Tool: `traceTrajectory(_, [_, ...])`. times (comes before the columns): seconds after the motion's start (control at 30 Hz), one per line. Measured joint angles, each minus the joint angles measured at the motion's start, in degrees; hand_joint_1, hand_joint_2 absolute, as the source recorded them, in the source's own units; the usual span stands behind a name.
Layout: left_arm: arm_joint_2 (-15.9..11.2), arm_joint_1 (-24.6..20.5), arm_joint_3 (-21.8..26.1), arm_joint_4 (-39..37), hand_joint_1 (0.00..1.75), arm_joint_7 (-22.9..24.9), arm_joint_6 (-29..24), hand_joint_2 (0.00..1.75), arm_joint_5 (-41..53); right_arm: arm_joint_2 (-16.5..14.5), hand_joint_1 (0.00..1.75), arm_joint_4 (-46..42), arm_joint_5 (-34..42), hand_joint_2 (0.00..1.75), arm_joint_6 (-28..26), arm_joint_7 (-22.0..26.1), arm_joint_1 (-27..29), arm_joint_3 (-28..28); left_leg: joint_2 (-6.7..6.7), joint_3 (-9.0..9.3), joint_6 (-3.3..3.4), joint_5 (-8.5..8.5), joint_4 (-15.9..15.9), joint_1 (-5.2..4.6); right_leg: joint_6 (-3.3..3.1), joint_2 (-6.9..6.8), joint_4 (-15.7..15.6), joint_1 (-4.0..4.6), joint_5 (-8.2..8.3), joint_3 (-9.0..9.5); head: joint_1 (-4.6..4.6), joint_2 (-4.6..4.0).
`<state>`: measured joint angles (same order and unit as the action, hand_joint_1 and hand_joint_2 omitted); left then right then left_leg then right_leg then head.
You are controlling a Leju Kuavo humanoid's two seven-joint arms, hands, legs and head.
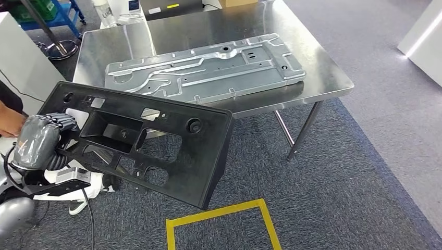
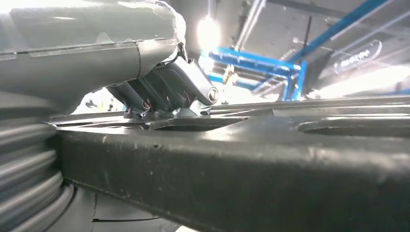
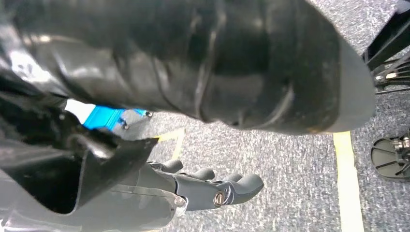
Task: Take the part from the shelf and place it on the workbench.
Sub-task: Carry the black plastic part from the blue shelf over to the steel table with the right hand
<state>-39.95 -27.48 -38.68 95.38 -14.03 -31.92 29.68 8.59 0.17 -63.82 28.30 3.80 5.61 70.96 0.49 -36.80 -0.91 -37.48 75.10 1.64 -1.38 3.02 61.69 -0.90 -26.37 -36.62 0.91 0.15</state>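
The robot's left hand (image 1: 44,136) grips one end of a large black plastic part (image 1: 151,143), its dark fingers (image 2: 167,92) folded down onto the panel's top face and clamped on its edge. The part is a long flat panel with several cut-out openings and a round boss. It hangs tilted in the air in front of the workbench (image 1: 318,57), off its near-left corner and above the grey carpet (image 1: 354,172). It does not touch the bench.

On the steel top of the workbench lies a large stamped metal sheet (image 1: 208,67), running from the left edge almost to the right edge and reaching close to the near edge.

The right hand (image 3: 212,188) hangs low over the carpet, its fingers slightly curled and apart, with nothing in them. A yellow tape square (image 1: 221,224) is marked on the floor below the part's far end. At the left edge of the head view a person's hand (image 1: 9,122) shows beside the robot's left hand.
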Motion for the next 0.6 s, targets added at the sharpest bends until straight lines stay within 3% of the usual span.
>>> traceTrajectory(0.03, [0.0, -0.02, -0.09, 0.01, 1.75, -0.02, 0.24, 1.75, -0.15, 0.0, 0.0, 0.0, 0.03, 0.0, 0.01, -0.01, 0.0, -0.03, -0.29, 0.44, 0.71, 2.22, -2.18, -0.33, -0.05, 0.73, -0.01, 0.31, -0.03, 0.24, 0.01, 0.0])
traceTrajectory(0.1, [-0.03, -0.2, -0.14, 0.04, 1.75, -0.06, 0.63, 1.75, -0.38, -0.13, 0.0, 0.03, 0.09, 0.0, 0.02, -0.02, -0.05, -0.08, -2.52, 2.82, 2.61, 7.1, -9.42, -1.03, -0.07, 2.12, -0.07, 0.68, -0.04, 0.56, 0.03, 0.0])
traceTrajectory(0.17, [-0.13, -0.49, -0.15, 0.15, 1.75, -0.1, 0.91, 1.75, -0.63, -0.17, 0.0, 0.07, 0.14, 0.0, 0.02, -0.01, -0.17, -0.12, -4.52, 4.42, 3.84, 9.05, -14.12, -1.48, 0.27, 3.38, -0.16, 0.5, 0.18, 0.31, 0.03, 0.0])
traceTrajectory(0.2, [-0.16, -0.66, -0.16, 0.21, 1.75, -0.11, 1.03, 1.75, -0.76, -0.19, 0.0, 0.09, 0.16, 0.0, 0.02, -0.01, -0.18, -0.14, -4.55, 4.64, 3.98, 8.93, -14.77, -1.58, 0.61, 3.99, -0.28, 0.33, 0.39, 0.08, 0.03, 0.0])
traceTrajectory(0.27, [-0.15, -0.97, -0.17, 0.32, 1.75, -0.1, 1.23, 1.75, -0.97, -0.07, 0.0, 0.1, 0.2, 0.0, 0.02, -0.04, -0.07, -0.15, -3.18, 5.2, 3.66, 9.35, -16.27, -1.58, 1.41, 4.78, -0.62, 0.18, 0.8, -0.16, 0.01, 0.0])
traceTrajectory(0.33, [-0.08, -1.05, -0.21, 0.42, 1.75, -0.04, 1.33, 1.75, -1.11, -0.04, 0.0, 0.11, 0.27, 0.0, 0.02, -0.08, -0.02, -0.17, -1.8, 5.93, 3.48, 10.18, -17.94, -1.23, 1.97, 2.43, 1.12, 0.57, -0.48, -1.04, 0.03, 0.0])
traceTrajectory(0.4, [-0.02, -1.08, -0.32, 0.5, 1.75, 0.14, 1.49, 1.75, -1.33, 0.02, 0.0, 0.09, 0.41, 0.0, -0.02, -0.08, -0.1, -0.2, -0.75, 6.2, 3.54, 10.49, -18.57, -1.17, 2.41, -1.21, 6.86, 0.61, -3.89, -3.77, 0.04, 0.0])
traceTrajectory(0.47, [0.01, -1.05, -0.63, 0.52, 1.75, 0.5, 1.95, 1.75, -1.52, 0.05, 0.0, 0.08, 0.55, 0.0, -0.05, -0.08, -0.18, -0.21, 0.23, 6.13, 3.47, 10.38, -18.38, -1.25, 2.94, -2.53, 12.35, 0.24, -6.05, -6.3, 0.03, 0.0])
traceTrajectory(0.5, [0.03, -1.03, -0.85, 0.52, 1.75, 0.73, 2.24, 1.75, -1.61, 0.06, 0.0, 0.08, 0.53, 0.0, -0.12, 0.01, -0.17, -0.22, 0.67, 6.12, 3.38, 10.28, -18.26, -1.25, 3.14, -2.7, 12.67, 0.06, -5.67, -6.33, 0.03, 0.0])
traceTrajectory(0.53, [0.07, -1.03, -1.03, 0.52, 1.75, 1.0, 2.57, 1.75, -1.65, 0.04, 0.0, 0.08, 0.05, 0.0, -0.73, 0.43, -0.18, -0.3, 0.97, 6.14, 3.22, 10.16, -18.13, -1.25, 3.27, -2.79, 10.81, -0.09, -4.31, -5.2, 0.03, 0.0])
traceTrajectory(0.6, [0.42, -1.1, -1.23, 0.58, 1.75, 1.79, 3.22, 1.75, -0.83, -1.06, 0.0, 0.08, -3.17, 0.0, -6.12, 2.06, -0.94, -1.45, 1.4, 6.17, 2.76, 9.86, -17.78, -1.28, 3.03, -2.99, 3.39, -0.15, -1.02, -0.95, 0.03, 0.0])
